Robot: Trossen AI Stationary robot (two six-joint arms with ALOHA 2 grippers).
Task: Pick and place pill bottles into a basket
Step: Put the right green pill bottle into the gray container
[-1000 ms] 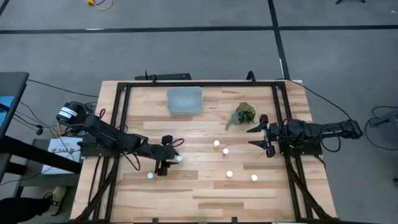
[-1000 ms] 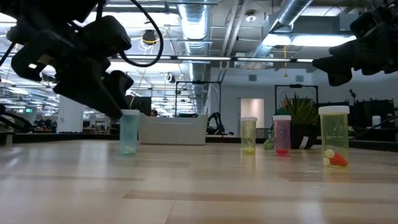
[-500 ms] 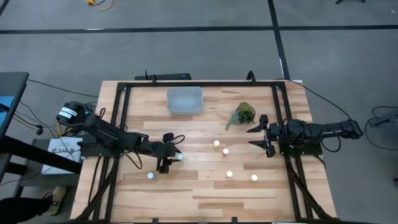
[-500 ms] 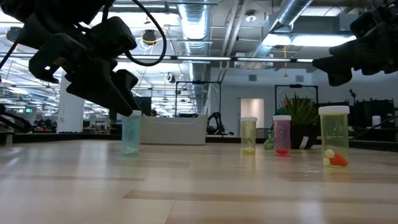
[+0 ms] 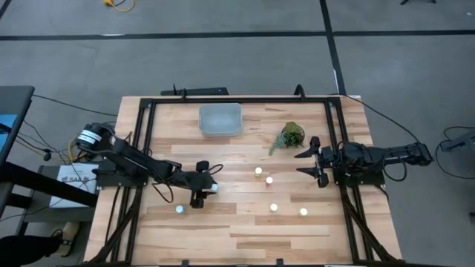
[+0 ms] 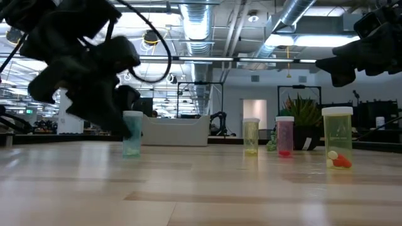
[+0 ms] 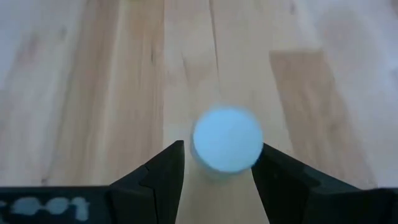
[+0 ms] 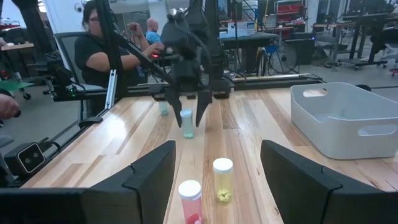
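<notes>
**Left gripper drops around a blue bottle**

Since a second ago the left gripper [image 5: 205, 187] has slid a little to the right and come lower, so that it now straddles the pale blue pill bottle [image 5: 212, 187] on the left half of the table [image 5: 245, 230]. Its fingers [image 7: 163, 171] stand narrowly apart on either side of the white cap, close but not yet pressing it. The basket [image 5: 220, 119] sits well apart at the far edge, with nothing visible inside. Other bottles are spread over the wood: one [image 5: 179, 210] nearer and to the left, four more towards the right, close to the green sprig [image 5: 291, 136].

The right gripper [image 5: 311, 161] waits at the right side, jaws wide and bare.

My worry is the squeeze. Should one finger meet the bottle first, this light, upright thing could tip or skid away. A hold only on the cap could also slip during the lift.
</notes>
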